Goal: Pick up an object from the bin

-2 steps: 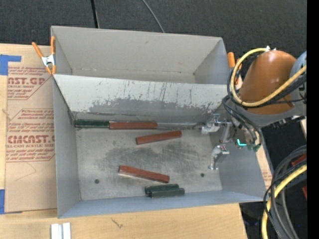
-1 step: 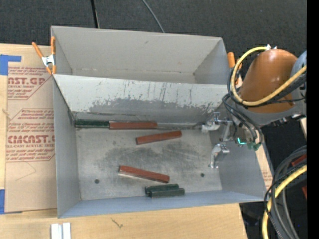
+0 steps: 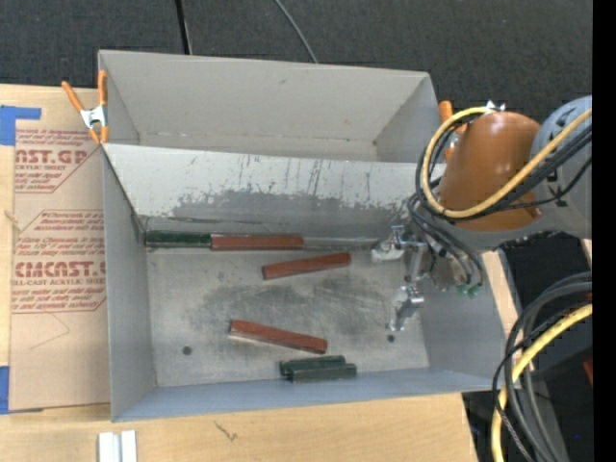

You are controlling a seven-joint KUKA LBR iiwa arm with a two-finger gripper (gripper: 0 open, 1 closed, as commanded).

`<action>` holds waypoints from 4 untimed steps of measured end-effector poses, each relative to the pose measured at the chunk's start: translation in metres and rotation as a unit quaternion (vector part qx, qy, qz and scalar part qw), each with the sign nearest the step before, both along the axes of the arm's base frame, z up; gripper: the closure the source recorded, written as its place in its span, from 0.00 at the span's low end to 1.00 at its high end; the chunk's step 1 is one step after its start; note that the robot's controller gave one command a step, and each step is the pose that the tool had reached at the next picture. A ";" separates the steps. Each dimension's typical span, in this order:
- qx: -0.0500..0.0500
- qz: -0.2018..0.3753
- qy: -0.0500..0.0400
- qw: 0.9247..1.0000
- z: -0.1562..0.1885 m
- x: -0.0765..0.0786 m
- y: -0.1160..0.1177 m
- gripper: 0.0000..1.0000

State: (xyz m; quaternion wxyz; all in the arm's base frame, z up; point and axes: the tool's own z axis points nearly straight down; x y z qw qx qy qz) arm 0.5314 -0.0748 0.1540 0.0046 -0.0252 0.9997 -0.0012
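While claw (image 3: 402,316) hangs by bin (image 3: 125,277) right wall, nearest brown stick (image 3: 306,266) well apart.

Orange wrist cover (image 3: 486,171), looped yellow-black cables (image 3: 445,152)

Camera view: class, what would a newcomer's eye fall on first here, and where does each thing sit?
First the arm's rounded orange cover at the right, its gripper over the right floor of the grey metal bin. Then three flat red-brown sticks: one along the back wall, one mid-floor, one nearer the front beside a dark green bar.
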 end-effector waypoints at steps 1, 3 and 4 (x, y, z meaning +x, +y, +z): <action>0.001 0.031 0.003 1.000 -0.049 0.007 0.017 0.00; 0.003 0.003 0.003 1.000 -0.073 0.059 0.054 0.00; -0.002 -0.008 0.004 1.000 -0.069 0.061 0.068 0.00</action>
